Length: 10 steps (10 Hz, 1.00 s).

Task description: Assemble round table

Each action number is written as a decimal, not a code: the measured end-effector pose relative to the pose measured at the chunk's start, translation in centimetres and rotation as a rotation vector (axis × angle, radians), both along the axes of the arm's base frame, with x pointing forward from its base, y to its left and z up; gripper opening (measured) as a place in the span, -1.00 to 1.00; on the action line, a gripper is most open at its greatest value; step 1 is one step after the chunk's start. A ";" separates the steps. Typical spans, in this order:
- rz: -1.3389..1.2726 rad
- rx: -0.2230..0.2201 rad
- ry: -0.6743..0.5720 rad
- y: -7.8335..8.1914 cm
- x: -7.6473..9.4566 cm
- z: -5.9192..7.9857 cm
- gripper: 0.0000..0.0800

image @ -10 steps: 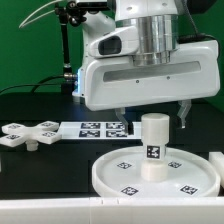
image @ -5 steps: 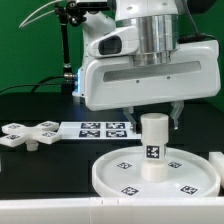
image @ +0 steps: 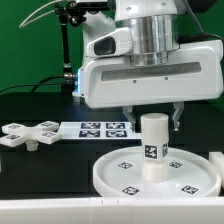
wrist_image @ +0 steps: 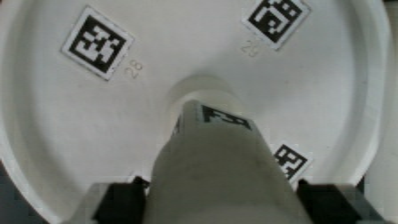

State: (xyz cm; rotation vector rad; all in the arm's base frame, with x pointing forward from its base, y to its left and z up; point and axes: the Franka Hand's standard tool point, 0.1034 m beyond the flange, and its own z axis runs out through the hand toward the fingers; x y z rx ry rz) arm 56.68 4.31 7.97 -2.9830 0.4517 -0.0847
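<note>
The short thick white cylinder leg point(image: 154, 150) stands upright in the middle of the large rimmed round disc point(image: 110, 178), at the front of the table. My gripper point(image: 155, 125) hangs straight over it, one finger on each side of the leg's top, shut on it. In the wrist view the leg point(wrist_image: 222, 150) runs up between the two black pads point(wrist_image: 121, 198), which sit against its sides, with the tagged disc point(wrist_image: 71, 120) beneath; the gripper point(wrist_image: 217, 200) straddles the leg. The cross-shaped base piece point(image: 28, 134) lies apart at the exterior view's left.
The marker board point(image: 100, 128) lies flat behind the disc, beside the base piece. A black stand point(image: 68, 60) with cables rises at the back left. A white edge point(image: 218, 156) shows at the exterior view's right border.
The fingers have closed in from wide apart to the sides of the leg's top. The tag on the leg has since shifted slightly toward the exterior view's left.
</note>
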 end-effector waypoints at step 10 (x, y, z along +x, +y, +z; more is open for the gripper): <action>-1.064 0.172 0.106 0.8 0.0 -0.1 0.02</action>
